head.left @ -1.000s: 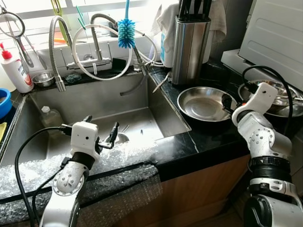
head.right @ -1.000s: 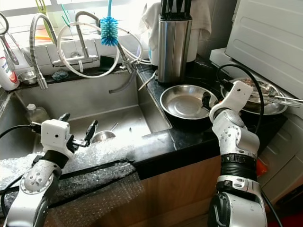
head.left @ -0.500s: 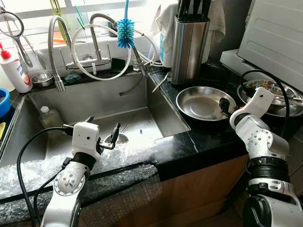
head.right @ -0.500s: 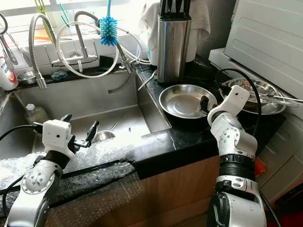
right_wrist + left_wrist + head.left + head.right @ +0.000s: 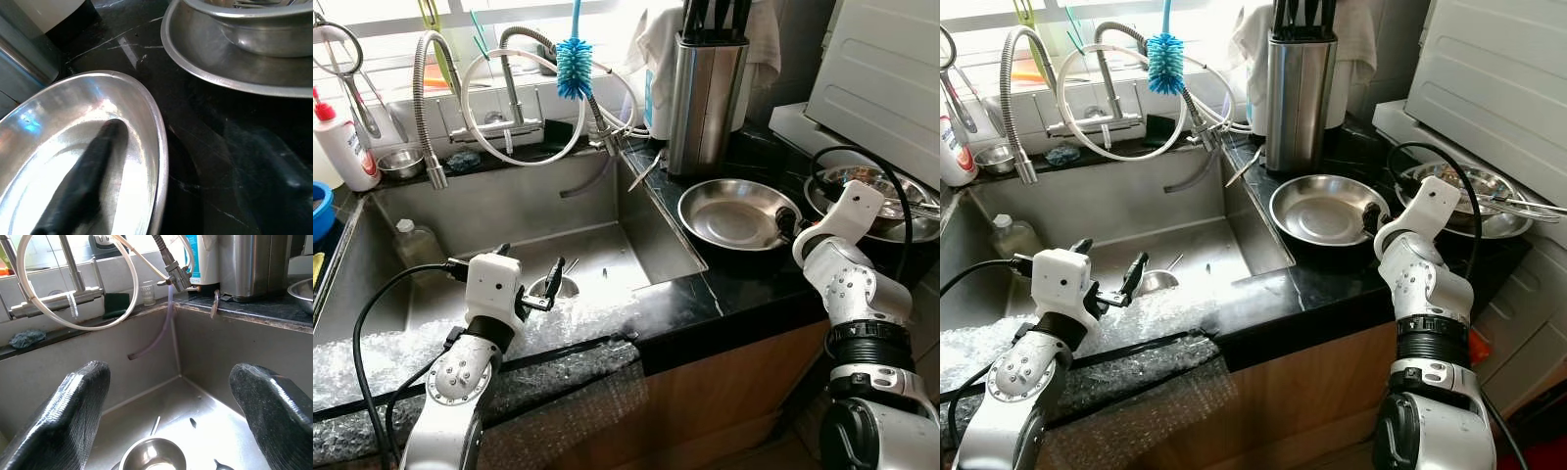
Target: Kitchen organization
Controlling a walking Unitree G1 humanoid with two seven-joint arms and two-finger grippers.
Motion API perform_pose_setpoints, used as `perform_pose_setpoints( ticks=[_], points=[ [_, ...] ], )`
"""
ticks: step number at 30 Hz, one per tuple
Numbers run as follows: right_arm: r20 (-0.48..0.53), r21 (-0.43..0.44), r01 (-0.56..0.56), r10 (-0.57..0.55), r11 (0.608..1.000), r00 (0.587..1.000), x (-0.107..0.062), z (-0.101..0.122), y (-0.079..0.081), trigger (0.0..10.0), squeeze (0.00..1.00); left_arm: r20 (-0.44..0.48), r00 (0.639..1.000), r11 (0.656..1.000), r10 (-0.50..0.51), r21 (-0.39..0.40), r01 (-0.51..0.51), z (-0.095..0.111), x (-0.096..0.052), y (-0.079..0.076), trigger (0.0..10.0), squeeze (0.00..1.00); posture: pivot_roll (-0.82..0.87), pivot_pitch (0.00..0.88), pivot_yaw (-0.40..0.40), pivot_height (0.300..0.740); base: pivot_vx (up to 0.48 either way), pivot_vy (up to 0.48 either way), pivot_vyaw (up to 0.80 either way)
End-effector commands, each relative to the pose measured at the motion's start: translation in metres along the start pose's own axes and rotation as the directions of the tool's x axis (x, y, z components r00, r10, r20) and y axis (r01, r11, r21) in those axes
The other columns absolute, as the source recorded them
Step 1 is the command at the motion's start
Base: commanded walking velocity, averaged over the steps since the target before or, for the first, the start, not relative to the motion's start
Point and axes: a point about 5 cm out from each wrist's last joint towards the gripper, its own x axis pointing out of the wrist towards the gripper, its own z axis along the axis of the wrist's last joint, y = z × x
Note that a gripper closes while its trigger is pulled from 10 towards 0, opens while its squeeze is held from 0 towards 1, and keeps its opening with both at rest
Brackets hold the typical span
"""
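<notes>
A shallow steel plate (image 5: 729, 211) lies on the black counter, right of the sink. My right gripper (image 5: 787, 221) is at the plate's right rim and is open. In the right wrist view one finger (image 5: 80, 188) reaches over the plate (image 5: 58, 132) and the other finger (image 5: 274, 169) stays outside the rim, above the counter. My left gripper (image 5: 527, 268) hangs open over the sink (image 5: 636, 220). Between its fingertips (image 5: 73, 416), a small steel bowl (image 5: 154, 460) sits on the sink floor.
A steel bowl on a tray (image 5: 891, 201) stands right of the plate. A knife block (image 5: 705, 88) is behind it. A plastic bottle (image 5: 416, 240) lies in the sink. Bubble wrap (image 5: 401, 348) covers the front edge. Taps, hoses and a blue brush (image 5: 574, 64) hang above.
My right gripper has shifted slightly along the plate's right rim. The left gripper has edged a little to the right over the sink and is still open.
</notes>
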Motion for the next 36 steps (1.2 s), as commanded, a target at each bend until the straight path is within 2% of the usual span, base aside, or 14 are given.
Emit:
perform_pose_setpoints(
  ticks=[1, 18, 27, 36],
  points=[
    [-0.001, 0.021, -0.013, 0.013, 1.0, 1.0, 0.001, 0.004, 0.007, 0.0, 0.0, 0.012, 1.0, 1.0, -0.018, -0.001, 0.018, 0.005, 0.002, -0.002, 10.0, 0.0, -0.21, 0.0, -0.001, 0.74, 0.0, 0.0, 0.0],
    [-0.024, 0.01, -0.02, 0.021, 1.0, 0.999, 0.005, -0.004, 0.012, 0.0, 0.0, 0.006, 0.999, 0.999, -0.032, 0.025, 0.032, 0.005, 0.004, -0.003, 10.0, 0.0, -0.21, 0.0, -0.002, 0.74, 0.0, 0.0, 0.0],
    [-0.011, 0.008, -0.073, 0.073, 0.997, 0.997, 0.002, -0.004, 0.018, 0.0, 0.0, 0.006, 1.0, 0.999, -0.03, 0.027, 0.03, 0.005, 0.005, -0.003, 10.0, 0.0, -0.22, 0.0, 0.0, 0.74, 0.0, 0.0, 0.0],
    [0.001, 0.056, -0.191, 0.191, 0.98, 0.982, -0.004, -0.004, 0.031, 0.0, 0.0, 0.012, 1.0, 0.999, -0.027, 0.029, 0.027, 0.007, 0.006, -0.003, 10.0, 0.0, -0.21, 0.0, 0.006, 0.74, 0.0, 0.0, 0.0]
  ],
)
